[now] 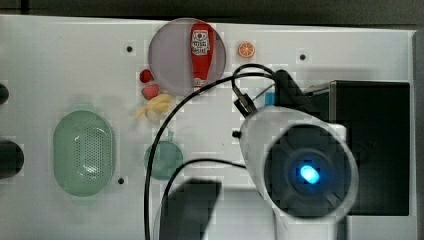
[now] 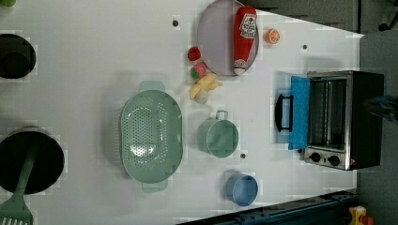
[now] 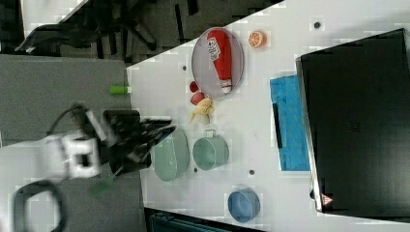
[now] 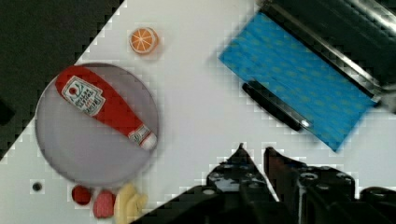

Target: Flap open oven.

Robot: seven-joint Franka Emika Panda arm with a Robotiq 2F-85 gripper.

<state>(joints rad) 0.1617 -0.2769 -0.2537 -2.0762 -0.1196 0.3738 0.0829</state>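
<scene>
The oven (image 2: 361, 117) stands at the left view's right, black on top with a silver frame and two knobs. Its blue glass door (image 2: 299, 112) lies folded down flat on the table, the dark bar handle (image 2: 281, 112) at its outer edge and the rack inside exposed. In the wrist view the door (image 4: 299, 88) and handle (image 4: 273, 105) lie just ahead of my gripper (image 4: 254, 156). The gripper's fingers stand a narrow gap apart with nothing between them, clear of the handle. In the top view my arm (image 1: 300, 165) covers the front of the oven (image 1: 375, 145).
A round plate (image 2: 216, 42) holds a ketchup bottle (image 2: 244, 37); an orange slice (image 2: 272, 36) and toy fruits (image 2: 202, 82) lie near it. A green colander (image 2: 150, 136), a green cup (image 2: 219, 137) and a blue cup (image 2: 243, 189) stand mid-table. Black pots (image 2: 16, 56) sit at the left view's left.
</scene>
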